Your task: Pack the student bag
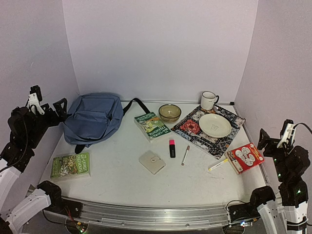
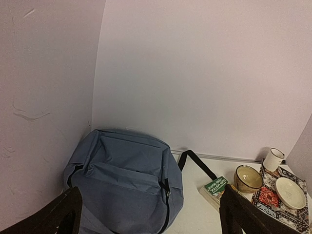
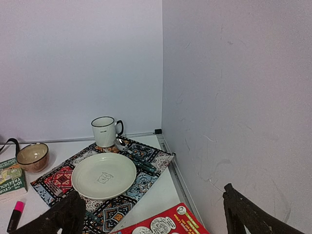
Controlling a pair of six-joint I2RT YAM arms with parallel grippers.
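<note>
Lying flat in the far-left corner of the table (image 1: pixel 122 185), the student bag (image 1: pixel 92 118) has its front face up and one black strap trailing right along the back wall. Its zips look closed from where I stand, and I cannot tell what is inside.

The left gripper (image 1: pixel 48 101) hangs in the air just beside the bag's left edge, fingers spread wide and holding nothing. The right gripper (image 1: pixel 276 132) hovers off the table's right edge, likewise spread wide with nothing between its fingers.

A brown bowl (image 1: pixel 169 112) stands right of the strap, its inside showing bare glaze. A green book (image 1: pixel 152 126) lies just beside it.

On the patterned mat (image 1: pixel 192 132) sits a pale plate (image 1: pixel 215 125) showing only a small printed mark at its centre. A white mug (image 1: pixel 208 100) stands upright at the mat's far corner, with a spoon (image 3: pixel 122 143) beside it; the mug's inside is hidden from me.
</note>
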